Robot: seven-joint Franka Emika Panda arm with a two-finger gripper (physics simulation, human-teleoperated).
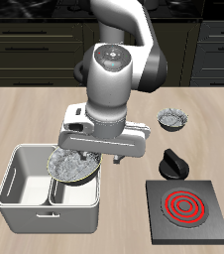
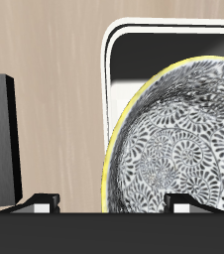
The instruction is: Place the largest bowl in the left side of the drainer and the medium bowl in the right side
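Observation:
The largest bowl point(image 1: 72, 166) point(image 2: 173, 149), grey and speckled with a yellowish rim, sits tilted at the top of the drainer point(image 1: 13, 182) point(image 2: 110, 60), over the compartment nearer the stove. My gripper point(image 1: 87, 161) point(image 2: 112, 203) hangs right above it, open. Its fingers point(image 2: 47, 201) stand wide apart on either side of the bowl's rim without pressing on it. The drainer's other compartment holds nothing. A smaller speckled bowl point(image 1: 172, 120), likely the medium bowl, stands farther back on the table, well away from the gripper.
A black stove plate point(image 1: 188, 208) point(image 2: 0, 139) with a red coil lies near the front edge beside the drainer. A small black knob-like object point(image 1: 173, 163) stands just behind it. The arm hides part of the table behind the drainer.

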